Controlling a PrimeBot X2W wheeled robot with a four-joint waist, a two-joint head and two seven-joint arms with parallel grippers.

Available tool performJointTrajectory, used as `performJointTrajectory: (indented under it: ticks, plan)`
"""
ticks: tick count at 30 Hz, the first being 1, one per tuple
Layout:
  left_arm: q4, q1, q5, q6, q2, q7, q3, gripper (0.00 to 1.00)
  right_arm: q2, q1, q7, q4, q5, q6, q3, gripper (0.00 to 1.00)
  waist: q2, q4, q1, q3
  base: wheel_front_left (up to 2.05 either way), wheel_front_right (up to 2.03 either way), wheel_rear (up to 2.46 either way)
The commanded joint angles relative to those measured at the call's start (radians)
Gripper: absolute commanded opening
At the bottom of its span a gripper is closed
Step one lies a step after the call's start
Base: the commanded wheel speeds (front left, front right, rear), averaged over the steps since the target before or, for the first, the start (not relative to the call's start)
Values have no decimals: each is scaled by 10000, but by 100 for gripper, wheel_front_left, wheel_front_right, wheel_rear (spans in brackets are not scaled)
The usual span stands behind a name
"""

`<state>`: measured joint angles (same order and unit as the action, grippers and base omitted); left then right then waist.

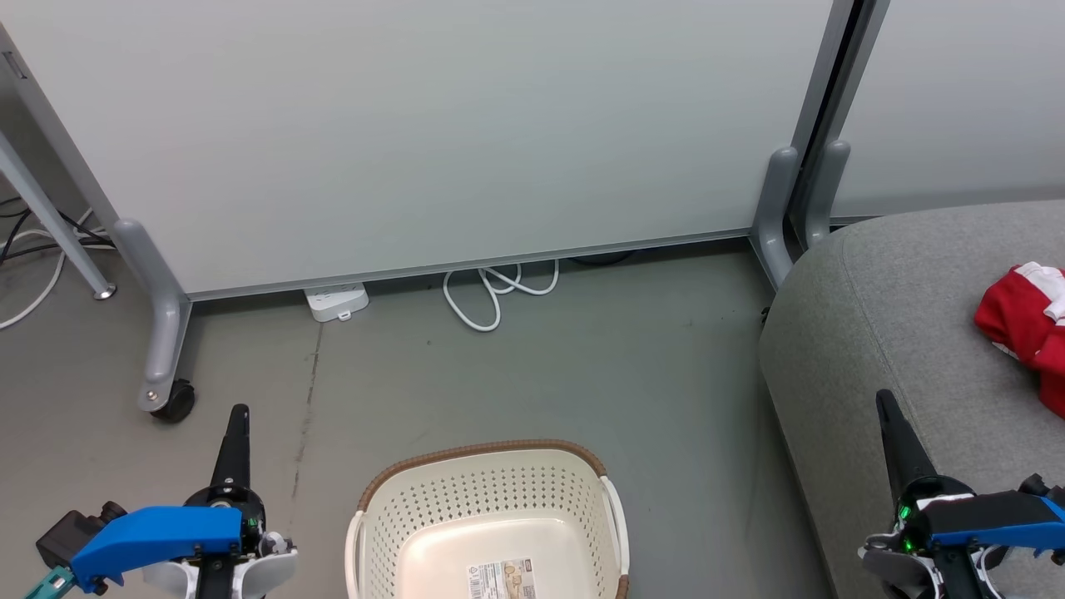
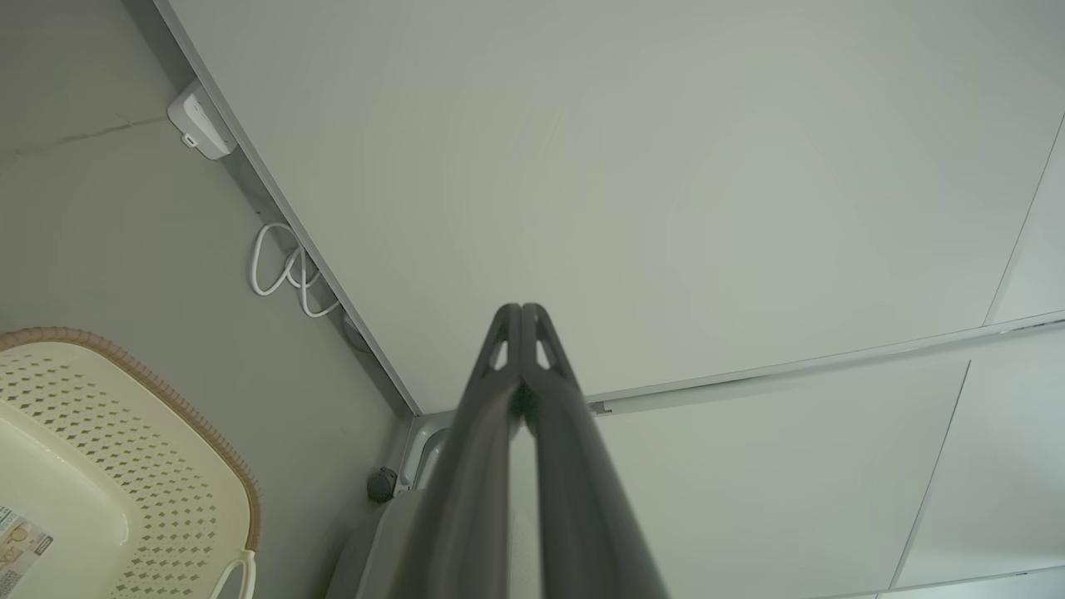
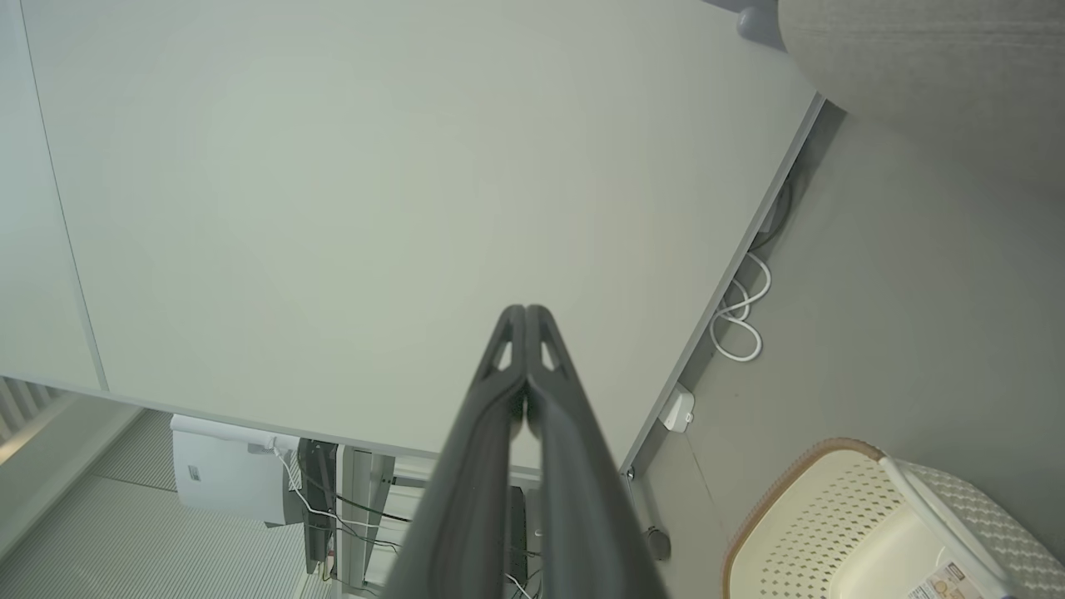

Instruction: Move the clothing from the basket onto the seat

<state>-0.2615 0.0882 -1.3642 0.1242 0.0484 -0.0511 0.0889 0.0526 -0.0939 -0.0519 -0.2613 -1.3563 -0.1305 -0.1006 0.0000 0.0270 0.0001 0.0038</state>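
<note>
Head cam: I see the basket (image 1: 487, 491) on the floor (image 1: 582, 358) bottom centre, open floor from its rim to the partition (image 1: 416, 125), red clothing (image 1: 1019, 320) on the seat (image 1: 899, 299) at the R edge, L gripper (image 1: 238, 414) to the basket's L, R gripper (image 1: 884, 403) by the seat's near edge. L wrist cam: L gripper (image 2: 520, 309) has its 2 tips pressed together, basket (image 2: 125, 466) rim lower L. R wrist cam: R gripper (image 3: 525, 309) tips pressed together too, basket (image 3: 799, 516) lower R.
</note>
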Motion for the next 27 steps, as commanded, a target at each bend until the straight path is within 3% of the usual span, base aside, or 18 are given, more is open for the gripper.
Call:
performJointTrajectory:
  ticks: [1, 27]
  plan:
    - [91, 204, -212, 87, 27, -66, 84, 0, -9, -164, -58, 108, -242, -5, -27, 0, 0, -12, 0, 0, 0, 0, 0]
    - [173, 250, -2125, 103, 29, -565, 236, 0, -29, -197, -568, 170, -2207, -5, -134, 0, 0, -219, -1, -6, 0, 0, 0]
